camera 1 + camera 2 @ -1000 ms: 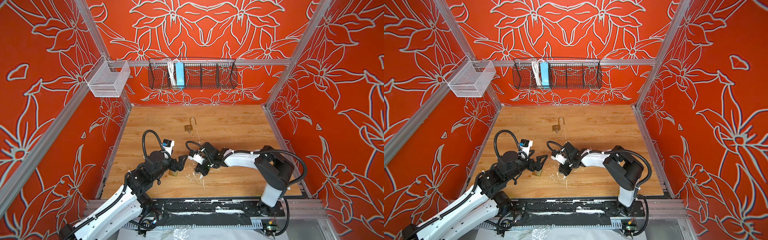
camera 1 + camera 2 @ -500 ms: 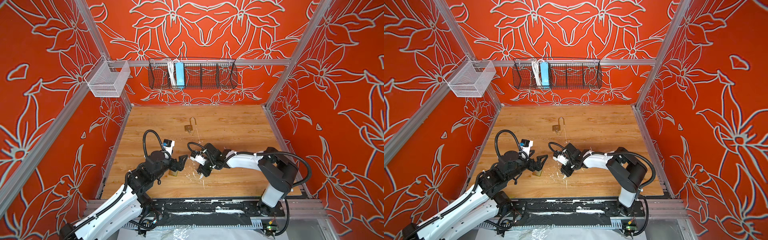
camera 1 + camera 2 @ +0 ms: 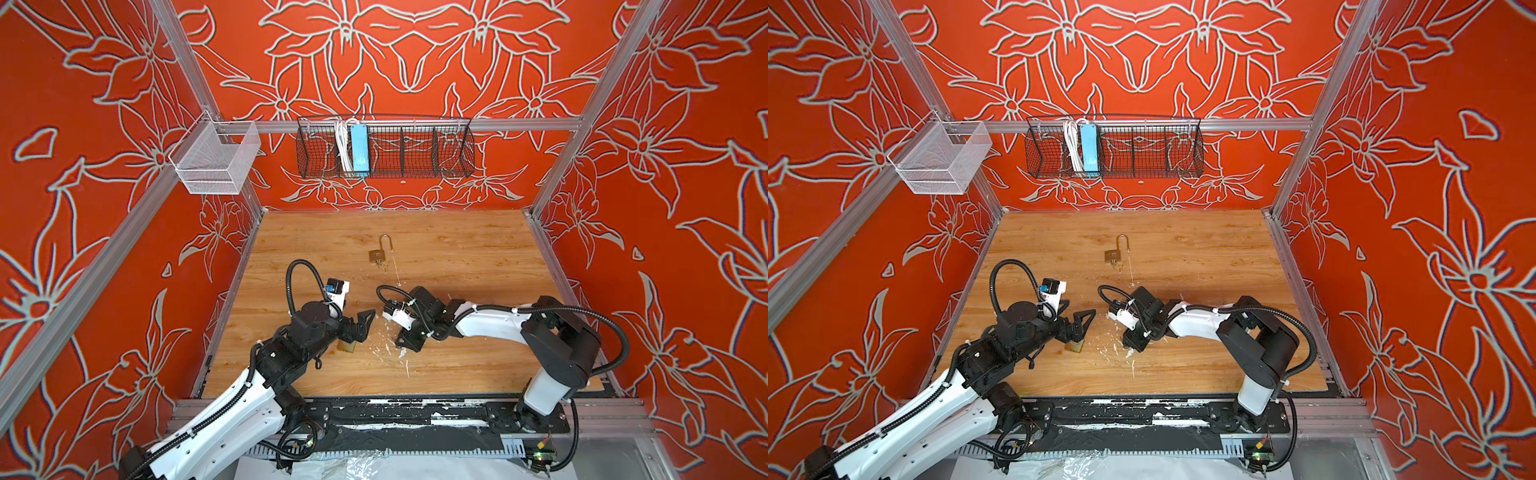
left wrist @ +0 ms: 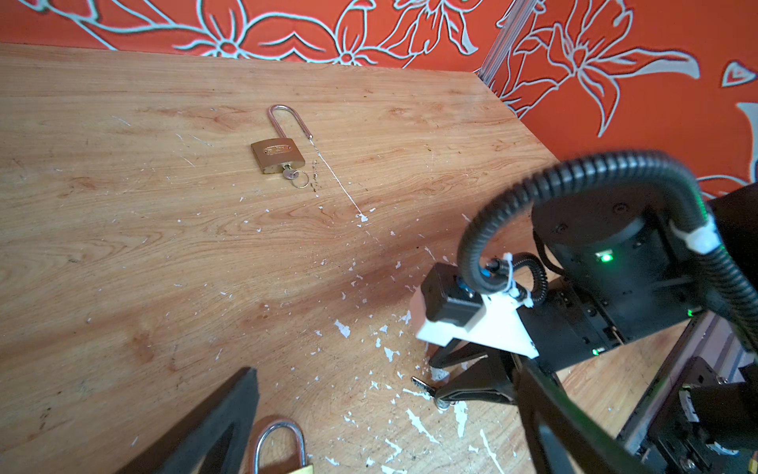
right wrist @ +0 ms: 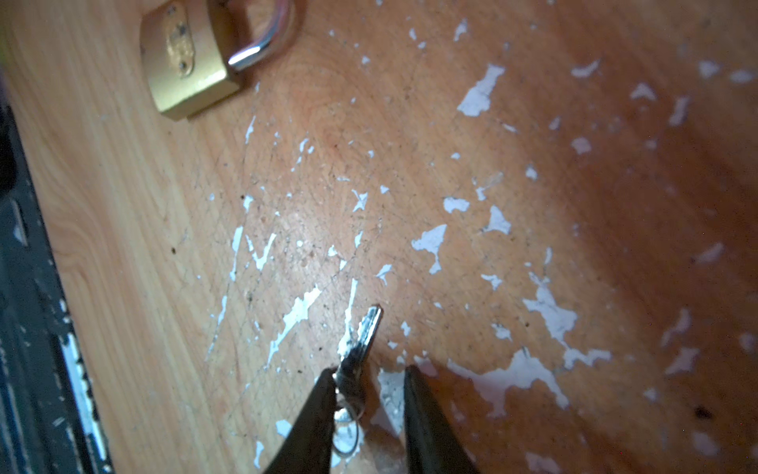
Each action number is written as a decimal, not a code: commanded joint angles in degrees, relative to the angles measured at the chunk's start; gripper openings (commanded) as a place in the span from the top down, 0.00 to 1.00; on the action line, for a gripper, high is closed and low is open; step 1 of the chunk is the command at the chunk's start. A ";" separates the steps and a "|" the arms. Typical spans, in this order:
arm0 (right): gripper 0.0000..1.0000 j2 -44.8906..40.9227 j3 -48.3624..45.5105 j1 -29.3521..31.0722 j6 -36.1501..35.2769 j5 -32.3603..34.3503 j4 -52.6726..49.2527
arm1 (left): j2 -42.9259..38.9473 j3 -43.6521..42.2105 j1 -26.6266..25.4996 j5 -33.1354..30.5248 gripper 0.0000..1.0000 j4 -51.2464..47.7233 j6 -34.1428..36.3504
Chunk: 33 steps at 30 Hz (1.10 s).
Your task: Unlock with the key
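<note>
The key (image 5: 361,340) rests on the tabletop (image 5: 533,123) near the small padlock (image 5: 184,69), between the right end effector's (image 5: 369,369) parted jaws, touching one. The left end effector (image 3: 363,326) gapes wide over that padlock.

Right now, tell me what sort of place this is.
Probably a robot test booth: a wooden tabletop boxed in by red floral panels on aluminium framing, with left arm and right arm mounted at its front.
</note>
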 commanded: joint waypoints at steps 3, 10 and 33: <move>0.55 -0.95 -0.79 -0.53 -0.35 1.58 -1.13 | -0.16 -0.21 -0.33 -0.07 0.03 0.50 0.13; 0.45 0.66 -0.56 -1.46 1.76 2.49 -5.19 | -0.58 -0.21 -0.37 -0.34 0.03 0.23 0.21; 0.55 3.21 2.49 -1.59 8.61 -3.77 -18.95 | -0.41 0.05 -0.42 -2.04 0.03 -0.51 0.82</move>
